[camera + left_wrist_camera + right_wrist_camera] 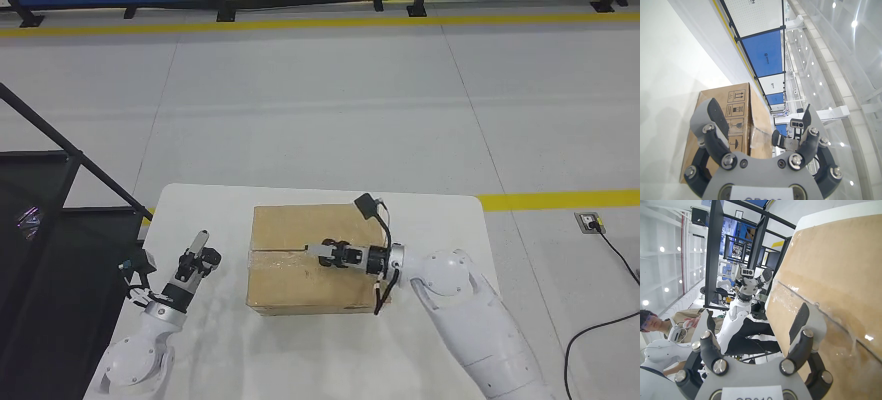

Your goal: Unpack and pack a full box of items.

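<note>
Counting one box and two open grippers

One closed brown cardboard box [300,275] is counted, set near the middle of one white rectangular table [200,205]. Its two top flaps are shut, and one strip of clear glossy tape [789,292] is laid along the seam between them. Black printed handling symbols are seen on the side panel turned toward the left arm.

Two grippers are counted, one on each arm. The left gripper [203,250] is held above the bare tabletop, to the left of the box and apart from it, pointed toward the far edge of the table. Its fingers are spread wide and nothing is held between them. In the left wrist view the box's printed side is seen just beyond the fingers.

The right gripper [326,254] is placed over the top of the box, near the middle of the taped seam and pointed toward the robot's left. Its fingers are also parted, with nothing gripped. One dark-padded finger [800,321] is brought close against the taped top. Whether it touches the tape cannot be told.
</note>
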